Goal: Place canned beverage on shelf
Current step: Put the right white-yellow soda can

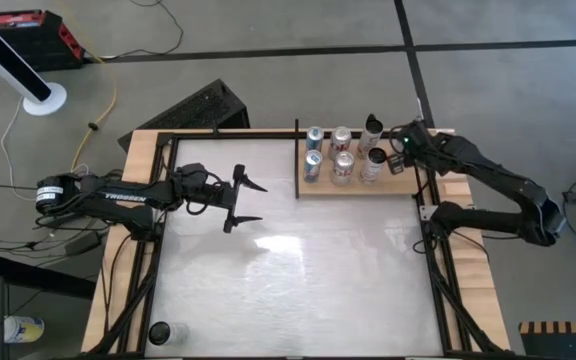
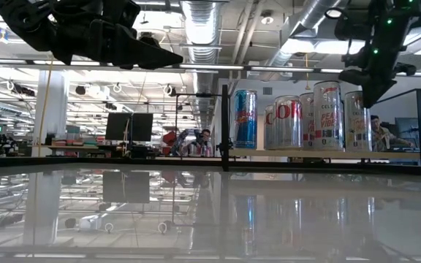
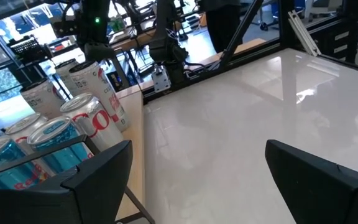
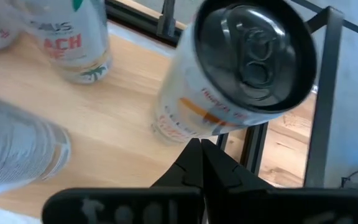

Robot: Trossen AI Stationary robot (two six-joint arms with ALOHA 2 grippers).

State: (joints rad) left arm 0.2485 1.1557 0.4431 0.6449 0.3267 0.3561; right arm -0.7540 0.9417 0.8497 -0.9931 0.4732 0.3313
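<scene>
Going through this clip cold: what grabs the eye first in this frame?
First, the cluster of cans standing on the wooden shelf at the table's far right corner, one of them tipped at an angle in the right wrist view. The right gripper, shut, hangs just above that shelf. Over the bare glossy table, the left gripper hangs wide open and empty.
</scene>
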